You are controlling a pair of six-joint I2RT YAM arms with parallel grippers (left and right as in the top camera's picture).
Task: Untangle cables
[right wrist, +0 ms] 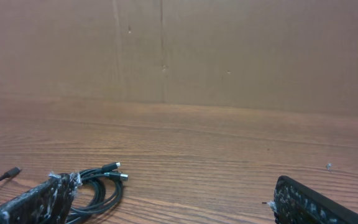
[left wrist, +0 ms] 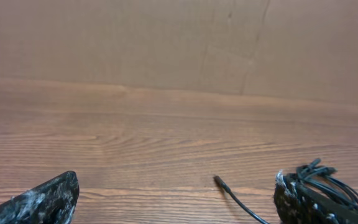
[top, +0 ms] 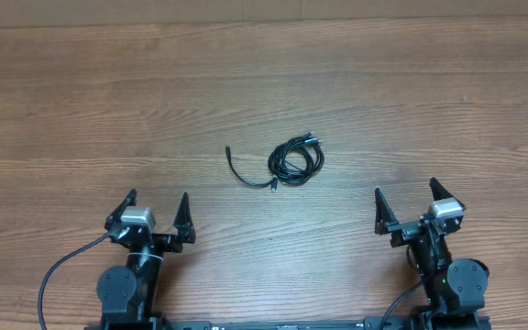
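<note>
cables (top: 287,151): we see one coiled tangle at centre frame on the table (top: 81,92), its long axis left to right; the loose tail (top: 246,174) points to the upper left
left gripper (top: 158,203): spread wide, empty, lower left
right gripper (top: 406,196): spread wide, empty, lower right
count: two grippers, one tangle; we cannot count its strands

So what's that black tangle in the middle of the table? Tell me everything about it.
The cables are thin black cords, coiled in a loose bundle, with one strand trailing left to a small plug. A couple of plug tips poke out at the top. They lie flat on the wooden table, untouched.
</note>
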